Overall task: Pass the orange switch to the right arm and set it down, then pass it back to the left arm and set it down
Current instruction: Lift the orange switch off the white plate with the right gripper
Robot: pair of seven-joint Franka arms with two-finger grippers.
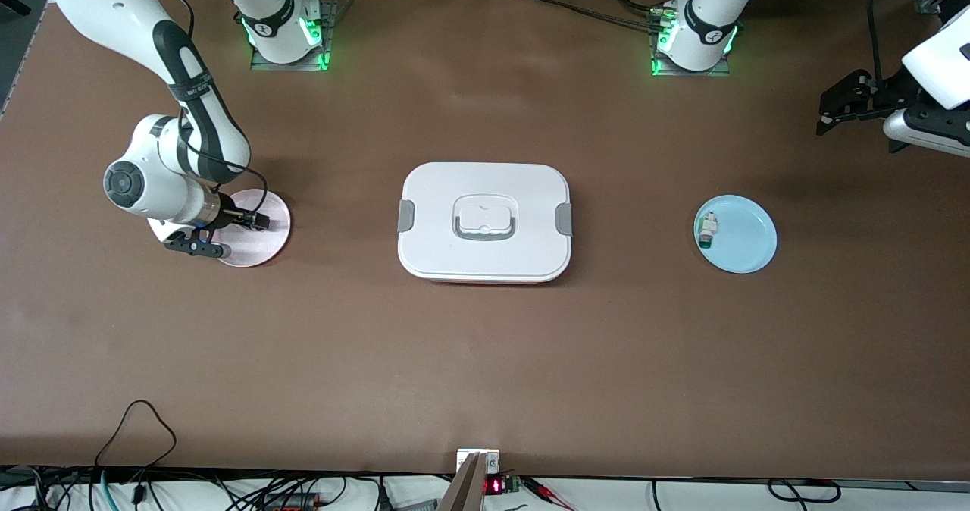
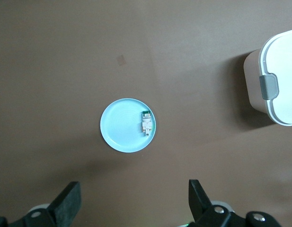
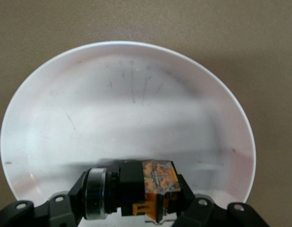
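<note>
- The orange switch (image 3: 131, 191) sits between the fingers of the right gripper (image 1: 220, 234), low on the pink plate (image 1: 273, 242). Its lower edge is cut off in the right wrist view, and the front view hides it under the wrist.
- The right gripper's fingers press against both ends of the switch, partly closed around it; whether it is lifted off the plate cannot be told.
- No readable writing shows on the switch or the box (image 1: 485, 221).
- The right arm bends down steeply over its end of the table, wrist pointing at the plate.
- The left gripper (image 1: 852, 105) waits high near its end of the table with its fingers spread wide and empty. Below it lies a blue plate (image 2: 119, 125) carrying a small white-and-green part (image 2: 146, 122).
</note>
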